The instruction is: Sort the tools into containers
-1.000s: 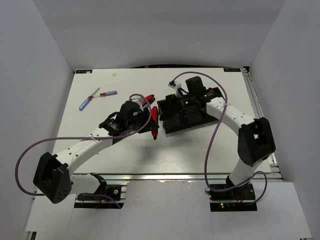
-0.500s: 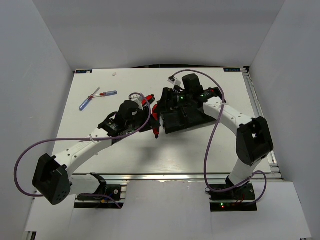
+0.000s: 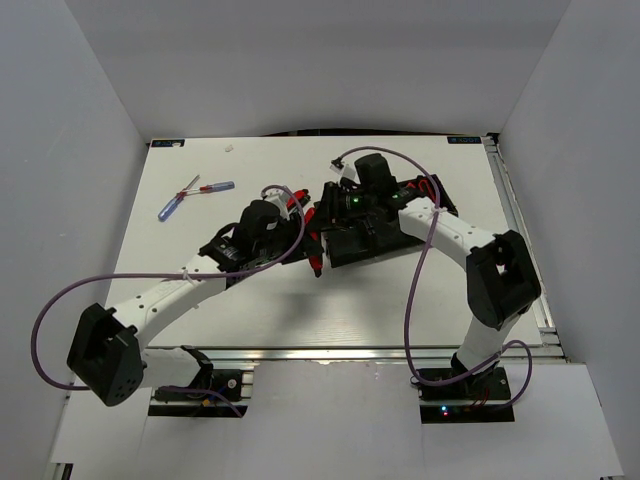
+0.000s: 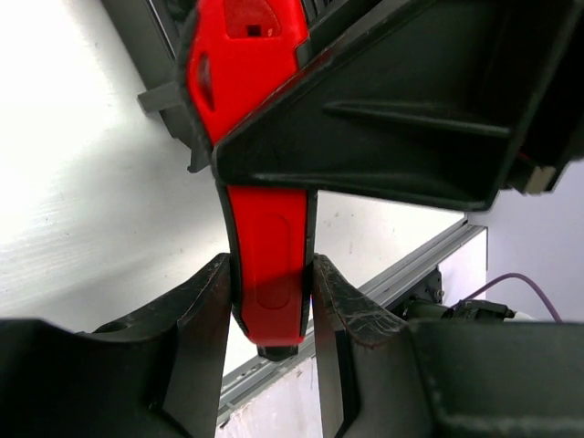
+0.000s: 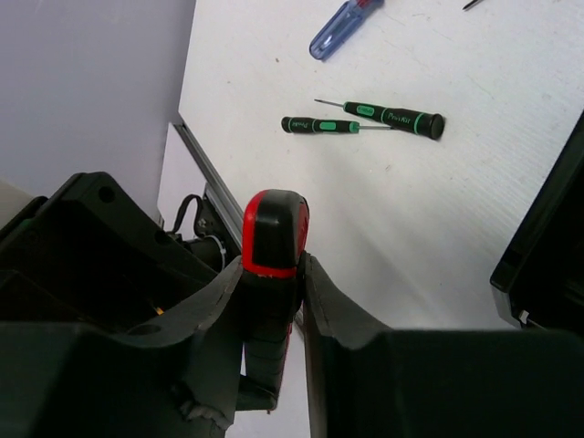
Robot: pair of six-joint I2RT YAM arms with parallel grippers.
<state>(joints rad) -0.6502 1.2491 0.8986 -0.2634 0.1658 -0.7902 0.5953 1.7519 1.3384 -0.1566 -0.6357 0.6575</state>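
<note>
1. The left gripper (image 4: 269,274) is pressed together on a red folding pocket knife (image 4: 269,246). Its two black fingers (image 4: 205,310) pinch the handle's narrow edges.
2. In the left wrist view this knife runs up from the fingers and passes behind a black finger of the right gripper. From above it hangs just off the tray's left end, over the middle of the white worktop (image 3: 330,300).
3. The right gripper (image 5: 271,274) is clamped on a red-and-black folding knife (image 5: 274,219), whose rounded end sticks out past the fingertips.
4. From above, the right gripper sits over the tray's far left corner. The arm hides most of the compartments, so I cannot tell what lies in them.
5. Two slim black screwdrivers with green marks (image 5: 401,119) (image 5: 319,125) lie side by side on the worktop in the right wrist view, close together. Whether they touch is unclear.
6. Towards the worktop's far left corner lie two blue-handled screwdrivers (image 3: 170,207) (image 3: 220,186), well apart from the tray.
</note>
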